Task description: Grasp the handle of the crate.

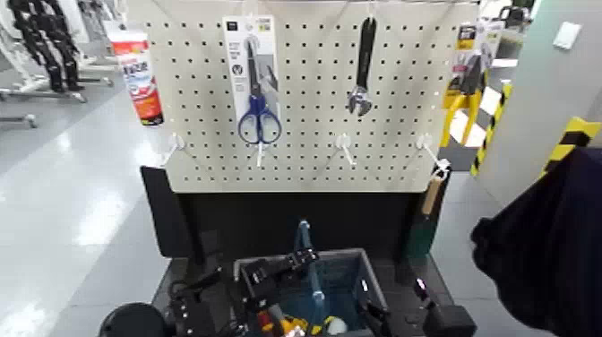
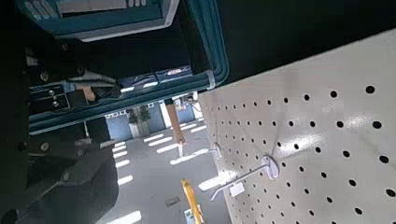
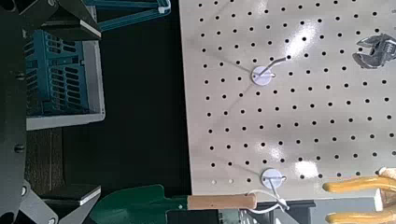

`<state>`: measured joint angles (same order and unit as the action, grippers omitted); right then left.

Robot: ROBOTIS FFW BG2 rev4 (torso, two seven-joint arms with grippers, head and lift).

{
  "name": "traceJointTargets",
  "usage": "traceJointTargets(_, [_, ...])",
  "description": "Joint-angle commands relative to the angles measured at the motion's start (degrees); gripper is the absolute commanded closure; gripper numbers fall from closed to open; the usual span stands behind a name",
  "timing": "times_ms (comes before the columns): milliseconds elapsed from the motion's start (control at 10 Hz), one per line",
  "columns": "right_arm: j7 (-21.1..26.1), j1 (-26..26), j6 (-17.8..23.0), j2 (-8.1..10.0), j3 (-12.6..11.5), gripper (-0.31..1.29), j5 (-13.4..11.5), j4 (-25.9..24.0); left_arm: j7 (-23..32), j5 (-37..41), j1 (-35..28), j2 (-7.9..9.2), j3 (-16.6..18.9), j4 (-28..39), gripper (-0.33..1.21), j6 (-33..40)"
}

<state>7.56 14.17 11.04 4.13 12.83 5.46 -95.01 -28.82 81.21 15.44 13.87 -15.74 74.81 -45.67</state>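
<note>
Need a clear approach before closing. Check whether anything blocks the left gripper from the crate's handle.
Nothing visible blocks it. In the head view the left gripper sits right beside the thin upright blue-teal handle, above the grey-blue ribbed plastic crate. The right gripper is low at the crate's other side, clear of the handle.

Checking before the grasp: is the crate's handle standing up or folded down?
Standing up: the handle rises above the crate rim, with the left gripper at it.

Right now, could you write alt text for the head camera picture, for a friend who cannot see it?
A small grey-blue crate sits low in front of the robot, its thin blue handle standing upright, with the left gripper right beside the handle. Behind it a white pegboard holds blue scissors and a wrench.
</note>
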Motion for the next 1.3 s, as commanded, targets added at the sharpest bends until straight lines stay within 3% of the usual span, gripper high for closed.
traceJointTargets(100, [0.0,-0.1,0.3,0.09,0.0,0.15,0.3,0.2,0.0,0.4,0.1,0.02,-0.3,-0.1,1.17,0.2])
traceJointTargets(600, [0.0,-0.1,0.4,0.18,0.0,0.15,0.3,0.3,0.3,1.5,-0.9,-0.07,-0.7,1.5,1.17,1.2])
traceJointTargets(900, [0.0,0.0,0.4,0.09,-0.3,0.15,0.3,0.3,2.7,5.8,-3.8,-0.16,-0.4,6.8,1.17,1.9])
traceJointTargets(1300, [0.1,0.1,0.5,0.0,-0.4,0.15,0.3,0.3,8.3,11.8,-11.3,-0.51,3.3,13.3,1.17,0.1])
